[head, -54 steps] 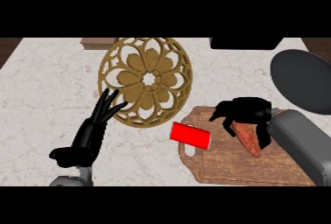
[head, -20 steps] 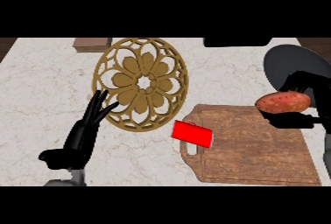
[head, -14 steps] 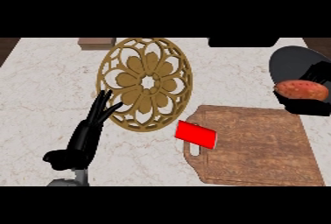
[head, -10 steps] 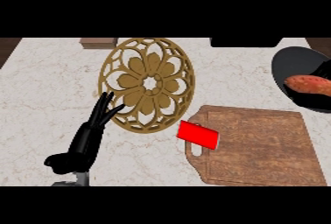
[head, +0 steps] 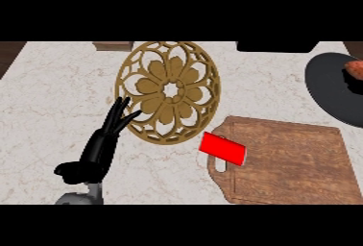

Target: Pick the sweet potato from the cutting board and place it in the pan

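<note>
1. No brand, label or writing can be read on anything in the head view.
2. The sweet potato (head: 355, 70) shows only as a reddish-orange piece at the view's right edge, lying in the dark pan (head: 333, 91), which is itself cut off by that edge.
3. The wooden cutting board (head: 291, 161) lies at the lower right with no potato on it; a flat red object (head: 223, 148) rests across its handle end, overlapping the board's left corner.
4. A golden openwork trivet (head: 168, 90) with a flower pattern sits on the pale marbled counter (head: 50, 101), just left of the board.
5. The left hand (head: 98, 151) rests at the lower left, fingers straight and spread wide, holding nothing, their tips reaching the trivet's lower left rim.
6. The right hand shows nowhere in the view.
7. Compared with the frame half a second ago, the potato and pan sit further toward the right edge, so less of each shows; the left hand, trivet and red object keep their arrangement.
8. A second ago the right hand held the potato above the board's far corner; it has since left the view.
</note>
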Controlling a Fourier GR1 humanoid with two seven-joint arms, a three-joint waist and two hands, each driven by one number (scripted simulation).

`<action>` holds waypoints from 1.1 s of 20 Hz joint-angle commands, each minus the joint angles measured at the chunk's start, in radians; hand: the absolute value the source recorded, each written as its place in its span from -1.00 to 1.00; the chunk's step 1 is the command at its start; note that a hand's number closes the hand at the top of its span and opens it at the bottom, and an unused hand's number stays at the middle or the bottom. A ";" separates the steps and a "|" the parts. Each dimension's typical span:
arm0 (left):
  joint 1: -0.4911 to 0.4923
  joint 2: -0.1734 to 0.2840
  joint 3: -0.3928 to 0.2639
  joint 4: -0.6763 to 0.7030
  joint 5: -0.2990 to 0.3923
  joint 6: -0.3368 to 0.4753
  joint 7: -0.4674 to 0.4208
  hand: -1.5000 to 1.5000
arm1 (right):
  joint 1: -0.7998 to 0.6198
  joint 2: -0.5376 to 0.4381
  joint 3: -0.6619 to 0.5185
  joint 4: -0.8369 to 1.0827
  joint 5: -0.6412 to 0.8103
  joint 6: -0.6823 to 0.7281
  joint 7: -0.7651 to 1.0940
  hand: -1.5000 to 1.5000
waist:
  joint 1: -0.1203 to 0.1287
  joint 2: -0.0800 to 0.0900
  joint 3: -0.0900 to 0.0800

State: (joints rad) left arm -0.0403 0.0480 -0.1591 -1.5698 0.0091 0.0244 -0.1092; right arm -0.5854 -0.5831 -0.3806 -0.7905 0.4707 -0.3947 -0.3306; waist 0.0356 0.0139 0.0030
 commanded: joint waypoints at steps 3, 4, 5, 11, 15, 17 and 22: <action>0.036 -0.020 -0.030 0.017 -0.020 0.000 -0.052 0.00 | -0.132 -0.065 -0.092 0.309 -0.032 -0.059 -0.188 1.00 | 0.027 0.010 0.002; -0.036 -0.009 -0.007 0.037 -0.020 -0.003 -0.035 0.00 | -0.141 -0.070 -0.103 0.332 -0.041 -0.062 -0.228 1.00 | 0.025 0.014 0.003; -0.020 -0.006 -0.011 0.025 -0.005 -0.017 -0.007 0.00 | -0.199 -0.077 -0.087 0.386 -0.019 -0.056 -0.200 1.00 | 0.025 0.009 0.001; -0.033 -0.010 -0.028 0.002 -0.013 -0.018 0.003 0.00 | -0.169 -0.149 0.068 0.528 0.139 0.145 -0.045 -1.00 | 0.070 0.027 0.001; -0.084 -0.032 -0.026 0.026 -0.024 0.004 0.008 0.00 | -0.235 -0.111 0.042 0.588 0.090 0.321 -0.070 -1.00 | 0.063 0.032 0.005; -0.047 -0.020 -0.031 0.010 -0.011 -0.018 0.010 0.00 | -0.266 -0.101 0.029 0.606 0.081 0.331 -0.074 -1.00 | 0.065 0.024 0.005; -0.043 -0.008 -0.009 0.014 -0.010 -0.014 -0.001 0.00 | -0.276 -0.097 -0.085 0.588 -0.028 0.300 -0.201 -1.00 | 0.045 0.021 0.006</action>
State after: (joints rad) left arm -0.0857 0.0359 -0.1783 -1.5552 -0.0002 0.0058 -0.1090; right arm -0.8461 -0.6882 -0.3991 -0.2063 0.5093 -0.1050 -0.4627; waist 0.0927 0.0384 0.0085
